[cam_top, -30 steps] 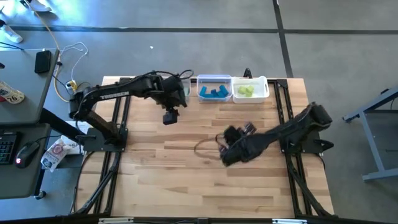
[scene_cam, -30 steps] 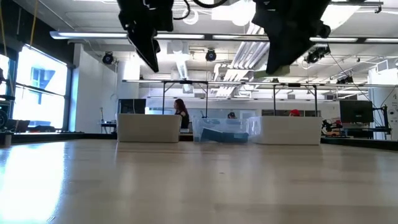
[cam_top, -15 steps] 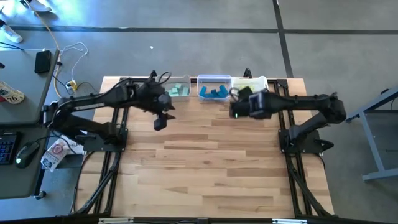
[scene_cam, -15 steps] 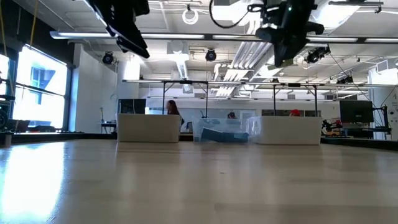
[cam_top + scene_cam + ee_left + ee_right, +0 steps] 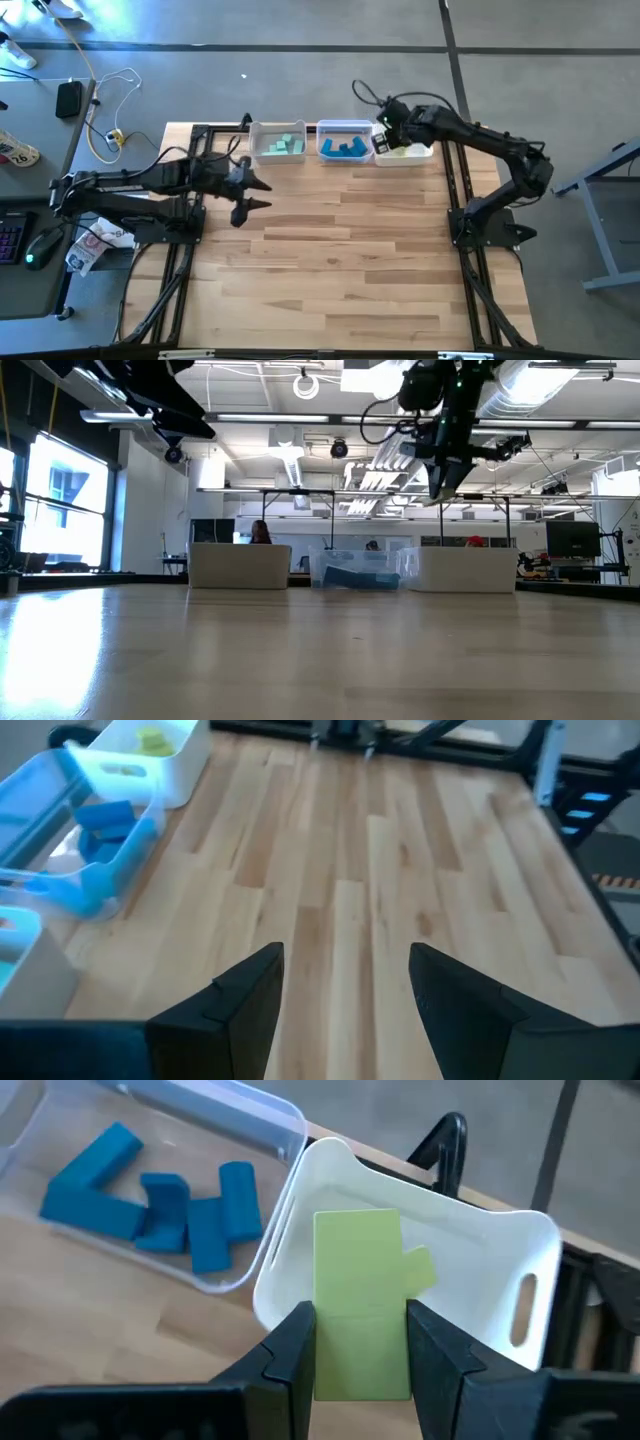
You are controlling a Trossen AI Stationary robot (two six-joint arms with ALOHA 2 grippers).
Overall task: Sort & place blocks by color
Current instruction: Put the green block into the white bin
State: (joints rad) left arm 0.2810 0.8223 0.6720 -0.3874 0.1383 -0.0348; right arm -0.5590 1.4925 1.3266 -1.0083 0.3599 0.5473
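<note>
My right gripper [image 5: 360, 1318] hangs over the white right-hand bin [image 5: 500, 1250] at the table's far edge, shut on a yellow-green block [image 5: 358, 1280]. Another yellow-green block [image 5: 421, 1267] lies in that bin. Several darker blue blocks [image 5: 185, 1205] lie in the middle bin [image 5: 345, 143]. Pale teal blocks [image 5: 283, 146] lie in the left bin [image 5: 278, 142]. My left gripper [image 5: 345, 960] is open and holds nothing; it hovers above the bare wood near the table's left side [image 5: 248, 196]. My right gripper pinches the yellow-green block between its two fingers, which lie on the block's two opposite long sides [image 5: 330, 1335]. The fingers [image 5: 295, 1335] come from above, pointing down. The block is lifted clear and sits above the right bin's inside.
The three bins stand side by side along the far edge [image 5: 340, 128]. The wooden table top [image 5: 340, 270] lies bare in front of them. In the low view the bins [image 5: 350, 568] show in a row, with a room and a person [image 5: 261, 532] far behind.
My right gripper has carried the yellow-green block from the table's middle toward the far edge and now stands over the right bin. My left gripper has drawn back from the left bin toward the table's left edge.
</note>
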